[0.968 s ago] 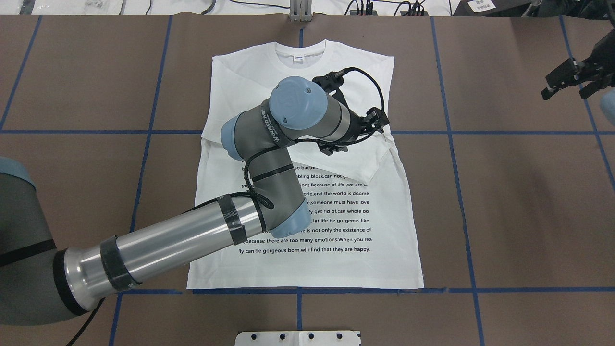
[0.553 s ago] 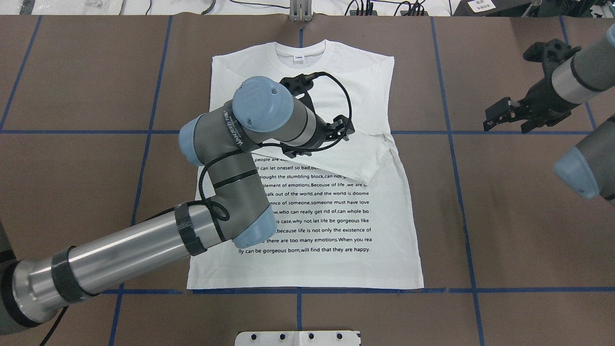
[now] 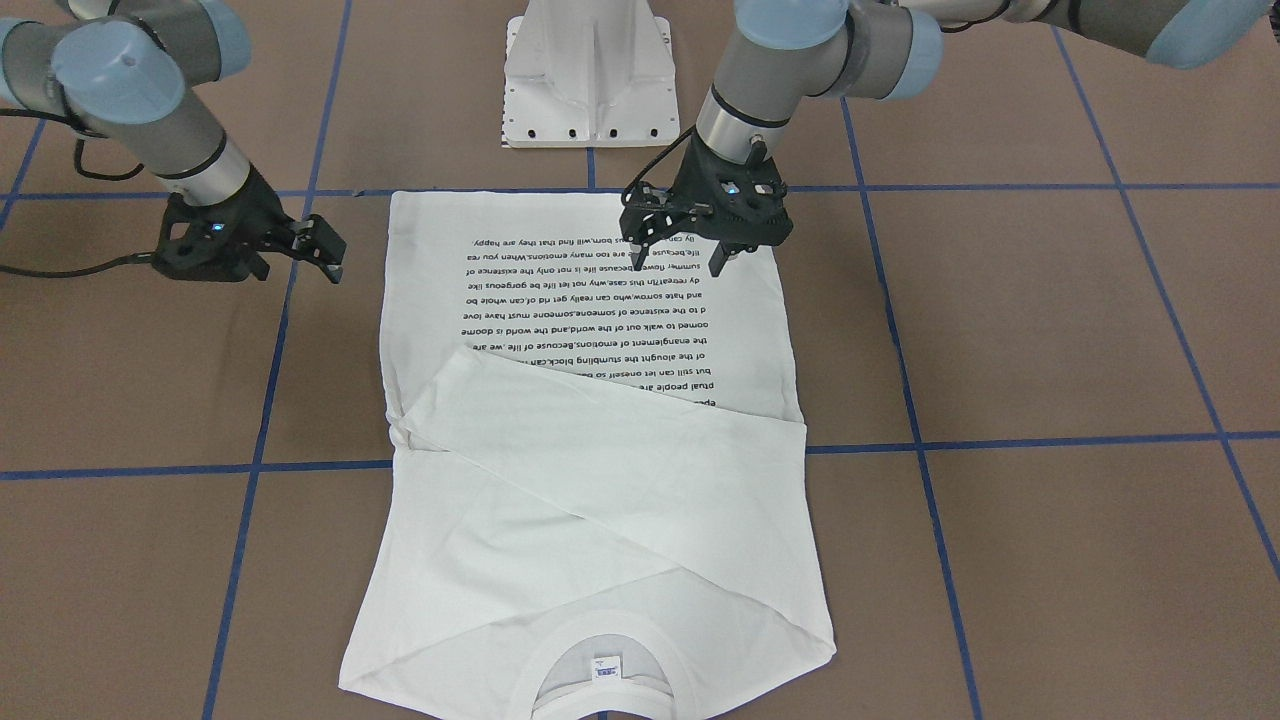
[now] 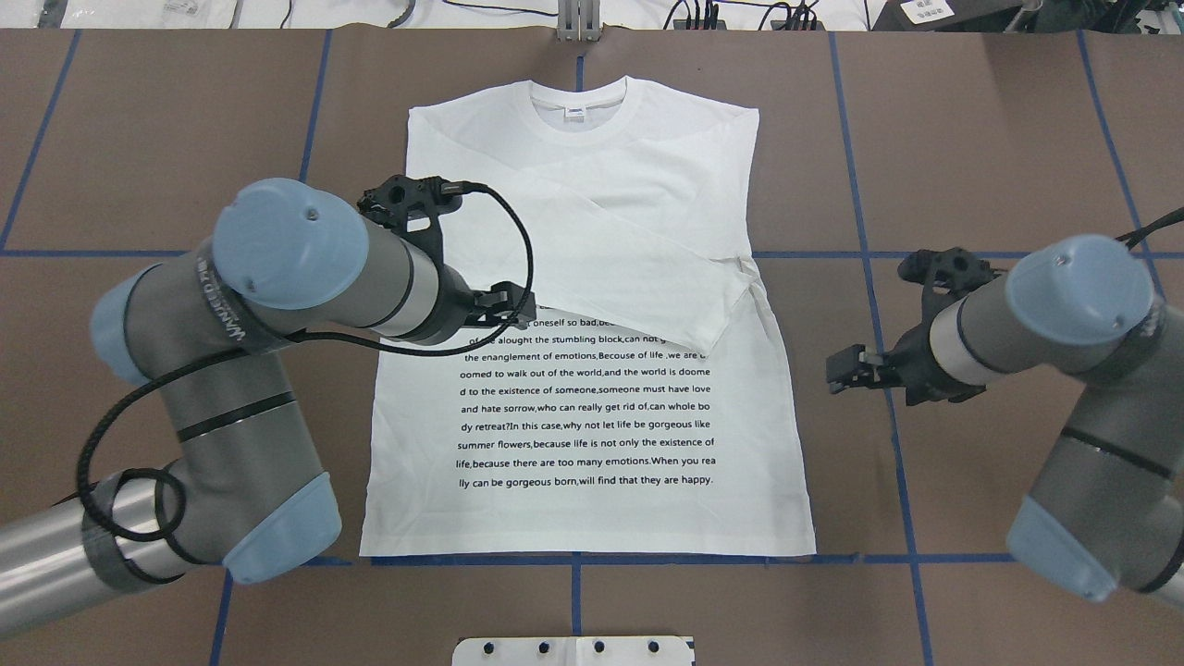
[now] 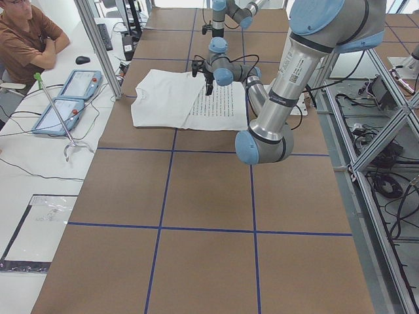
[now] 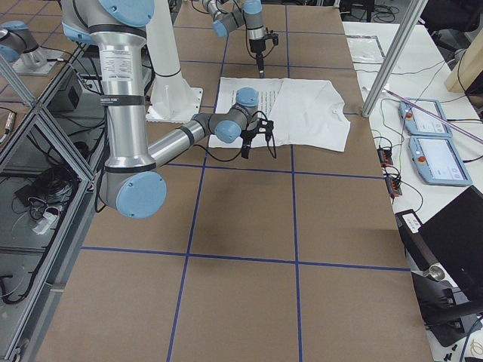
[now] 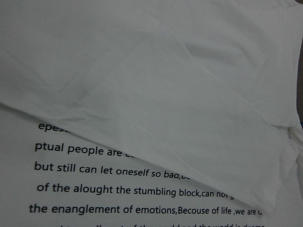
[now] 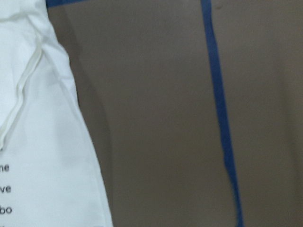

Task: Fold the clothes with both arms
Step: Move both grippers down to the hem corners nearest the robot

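The white T-shirt (image 4: 592,277) lies flat on the brown table, text face up, collar (image 4: 578,97) at the far side. Both sleeves are folded across the chest (image 3: 600,440). My left gripper (image 4: 509,310) is open and empty, hovering over the shirt's left part by the top text lines; it also shows in the front view (image 3: 678,258). Its wrist view shows the folded sleeve (image 7: 156,104) over the text. My right gripper (image 4: 879,381) is open and empty, over bare table just right of the shirt's right edge (image 8: 57,142); it also shows in the front view (image 3: 292,257).
The white pedestal base (image 3: 590,70) stands at the near table edge, behind the shirt's hem. Blue tape lines (image 4: 869,254) grid the brown table. A seated operator (image 5: 26,39) and two pendants (image 5: 65,98) are at a side desk beyond the far edge.
My left arm has pulled back leftward from the right side of the shirt, leaving the sleeve folded. My right arm has swung in from the far right toward the shirt's right edge.
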`<state>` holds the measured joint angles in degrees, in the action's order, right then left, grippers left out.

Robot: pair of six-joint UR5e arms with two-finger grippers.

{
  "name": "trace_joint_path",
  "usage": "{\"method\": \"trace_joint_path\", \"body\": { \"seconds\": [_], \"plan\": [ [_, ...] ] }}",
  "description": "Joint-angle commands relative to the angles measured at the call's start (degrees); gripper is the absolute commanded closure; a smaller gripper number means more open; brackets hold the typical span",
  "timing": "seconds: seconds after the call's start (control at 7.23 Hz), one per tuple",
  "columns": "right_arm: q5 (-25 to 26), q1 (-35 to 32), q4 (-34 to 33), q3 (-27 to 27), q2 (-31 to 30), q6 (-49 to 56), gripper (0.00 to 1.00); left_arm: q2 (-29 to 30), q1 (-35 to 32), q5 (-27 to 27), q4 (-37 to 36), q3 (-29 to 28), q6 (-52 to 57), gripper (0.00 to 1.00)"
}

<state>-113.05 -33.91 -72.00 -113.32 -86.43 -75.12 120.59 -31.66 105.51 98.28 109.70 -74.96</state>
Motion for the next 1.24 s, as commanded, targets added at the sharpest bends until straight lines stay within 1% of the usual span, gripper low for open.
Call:
{"method": "trace_joint_path", "body": {
  "seconds": [0.0,0.14,0.28,0.55,0.83,0.97,1.11],
  "plan": [
    [9.1,12.7,0.0,-2.3,0.0,-8.7,0.01,-8.3,0.0,2.5,-4.0,7.8,5.3,0.01],
    [10.7,15.6,0.0,-2.3,-0.1,-10.6,0.02,-8.4,0.0,3.3,-4.1,9.1,5.3,0.01],
    [10.8,16.9,-0.1,-2.3,-0.1,-11.1,0.02,-8.4,0.1,3.4,-4.0,9.1,5.0,0.01],
    [11.1,17.9,-0.2,-1.6,-0.1,-11.0,0.06,-8.3,0.4,3.4,-4.0,9.3,4.7,0.01],
    [10.9,17.9,-0.3,-1.6,-0.1,-11.1,0.18,-8.4,0.4,3.3,-3.9,9.2,4.7,0.01],
    [10.8,17.9,-0.4,-1.6,0.0,-11.1,0.28,-8.4,0.4,3.3,-3.9,9.2,4.7,0.01],
    [10.7,18.1,-0.6,-1.6,0.0,-11.1,0.31,-8.5,0.3,3.3,-3.9,9.2,4.7,0.01]
  ]
}}
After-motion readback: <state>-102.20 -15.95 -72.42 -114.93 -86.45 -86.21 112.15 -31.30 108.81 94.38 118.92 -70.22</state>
